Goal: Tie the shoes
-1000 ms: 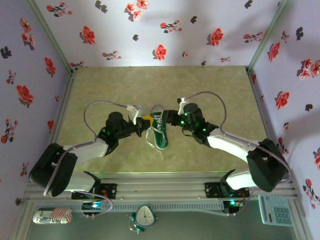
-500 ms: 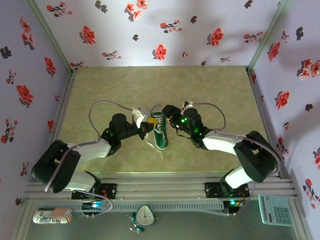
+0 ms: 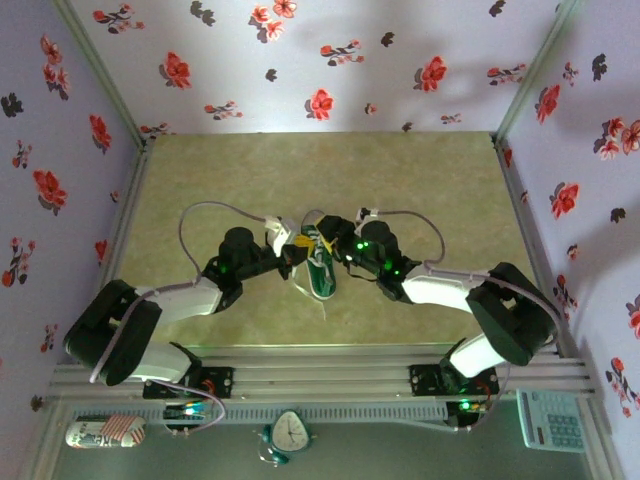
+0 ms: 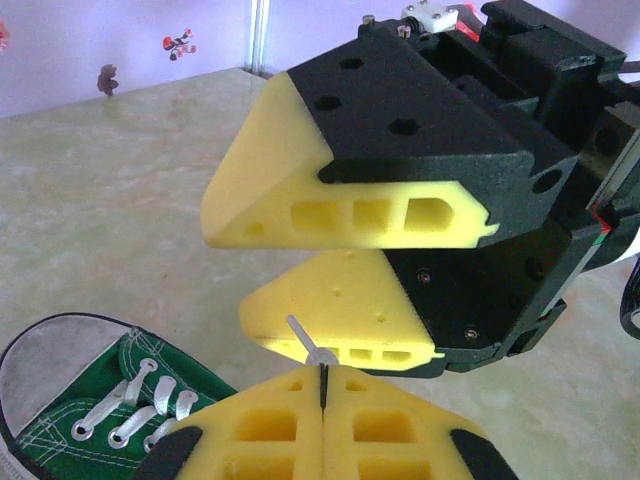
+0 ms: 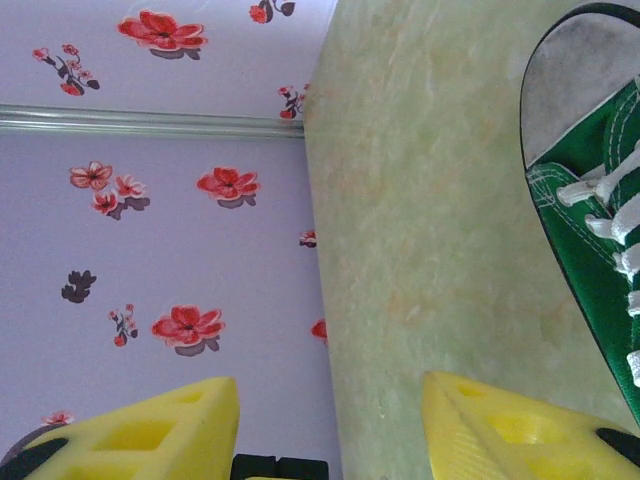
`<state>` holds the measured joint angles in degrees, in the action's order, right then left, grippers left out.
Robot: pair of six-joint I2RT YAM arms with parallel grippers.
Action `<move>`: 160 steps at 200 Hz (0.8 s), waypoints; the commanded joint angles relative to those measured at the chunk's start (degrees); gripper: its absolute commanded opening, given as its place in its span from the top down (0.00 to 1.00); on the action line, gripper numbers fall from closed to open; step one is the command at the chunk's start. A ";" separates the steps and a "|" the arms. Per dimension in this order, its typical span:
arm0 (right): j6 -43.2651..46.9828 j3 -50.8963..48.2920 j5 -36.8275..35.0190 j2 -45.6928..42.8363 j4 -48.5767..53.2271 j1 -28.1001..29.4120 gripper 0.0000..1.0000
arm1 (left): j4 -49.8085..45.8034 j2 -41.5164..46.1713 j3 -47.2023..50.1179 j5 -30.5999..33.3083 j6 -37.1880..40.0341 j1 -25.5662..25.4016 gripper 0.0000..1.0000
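The left claw (image 4: pixel 322 398) pinches the end of a white lace (image 4: pixel 303 336). The right claw (image 5: pixel 330 412) gapes open beside the green sneaker (image 3: pixel 322 281).

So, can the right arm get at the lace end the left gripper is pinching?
Probably yes: the right gripper is open right beside the lace end above the left gripper, nothing between.

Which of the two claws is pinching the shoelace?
The left gripper: it is shut on the white lace end. The right gripper is open, holding nothing.
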<state>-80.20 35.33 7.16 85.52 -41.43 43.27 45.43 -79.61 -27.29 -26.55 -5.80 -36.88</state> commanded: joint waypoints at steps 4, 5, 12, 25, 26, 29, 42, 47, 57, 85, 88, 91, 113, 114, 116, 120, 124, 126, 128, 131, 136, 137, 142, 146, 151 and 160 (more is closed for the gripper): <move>-1.60 -0.66 0.70 -0.70 0.34 0.76 0.49 | 1.94 0.52 -0.48 0.84 1.50 -0.44 1.00; -1.57 -0.68 0.72 -0.70 0.32 0.81 0.49 | 1.90 0.51 -0.48 0.86 1.50 -0.41 1.00; -1.63 -0.70 0.81 -0.71 0.26 0.94 0.50 | 1.79 0.43 -0.70 0.80 1.51 -0.45 1.00; -1.75 -0.80 1.16 -0.91 -0.02 1.06 0.52 | 1.59 0.25 -0.87 0.80 1.51 -0.47 1.00; -1.77 -0.80 1.18 -0.94 -0.04 1.05 0.52 | 1.59 0.25 -0.90 0.80 1.50 -0.47 1.00; -1.79 -0.79 1.22 -0.96 -0.22 1.15 0.53 | 1.59 0.18 -1.00 0.79 1.50 -0.51 1.00; -2.43 -0.62 1.92 -0.82 -0.78 1.16 0.55 | 1.59 0.17 -1.06 0.83 1.49 -0.47 1.00; -2.76 -0.61 2.19 -0.87 -1.01 1.24 0.56 | 1.59 0.10 -1.10 0.79 1.41 -0.47 1.00; -3.00 -0.61 2.49 -0.77 -1.67 1.36 0.57 | 1.51 0.07 -1.10 0.84 1.41 -0.47 1.00; -3.29 -0.64 2.81 -0.90 -2.10 1.42 0.66 | 1.42 -0.15 -1.25 0.79 1.32 -0.47 1.00; -3.37 -0.62 2.88 -0.86 -2.16 1.46 0.67 | 1.42 -0.19 -1.22 0.75 1.28 -0.47 1.00; -3.38 -0.57 3.01 -0.87 -2.16 1.55 0.67 | 1.42 -0.19 -1.27 0.79 1.30 -0.47 1.00; -3.48 -0.26 3.45 -0.53 -2.22 1.57 0.69 | 1.42 -0.28 -1.27 0.77 1.18 -0.47 1.00; -3.47 -0.26 3.46 -0.53 -2.19 1.61 0.69 | 1.42 -0.28 -1.23 0.78 1.25 -0.47 1.00; -3.49 -0.26 3.47 -0.39 -2.21 1.64 0.69 | 1.42 -0.28 -1.26 0.83 1.17 -0.47 1.00; -3.49 -0.26 3.54 -0.36 -2.24 1.60 0.70 | 1.42 -0.28 -1.28 0.73 1.15 -0.48 1.00; -3.47 -0.26 3.61 -0.31 -2.21 1.62 0.71 | 1.42 -0.23 -1.28 0.81 1.19 -0.47 1.00; -3.49 -0.26 3.64 -0.34 -2.28 1.57 0.71 | 1.42 -0.25 -1.25 0.86 1.22 -0.49 1.00; -3.47 -0.29 3.65 -0.21 -2.33 1.65 0.71 | 1.42 -0.27 -1.25 0.85 1.16 -0.48 1.00; -3.48 -0.27 3.73 -0.22 -2.28 1.65 0.72 | 1.42 -0.23 -1.27 0.88 1.15 -0.47 1.00; -3.55 -0.26 3.74 -0.15 -2.27 1.71 0.73 | 1.41 -0.20 -1.26 0.87 1.14 -0.47 1.00; -3.55 -0.26 3.78 -0.12 -2.26 1.72 0.74 | 1.41 -0.24 -1.23 0.88 1.19 -0.47 1.00; -3.56 -0.26 3.83 -0.11 -2.31 1.66 0.75 | 1.42 -0.28 -1.26 0.86 1.15 -0.47 1.00; -3.61 -0.33 3.83 -0.06 -2.29 1.73 0.76 | 1.42 -0.28 -1.26 0.88 1.13 -0.47 1.00; -3.56 -0.35 3.83 0.05 -2.27 1.65 0.77 | 1.42 -0.28 -1.28 0.88 1.14 -0.47 1.00; -3.56 -0.48 3.82 0.01 -2.26 1.65 0.80 | 1.42 -0.30 -1.27 0.88 1.05 -0.47 1.00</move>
<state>-83.18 35.03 10.55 85.52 -42.19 44.53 45.43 -79.61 -27.31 -26.11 -5.76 -36.88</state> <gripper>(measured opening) 0.226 0.069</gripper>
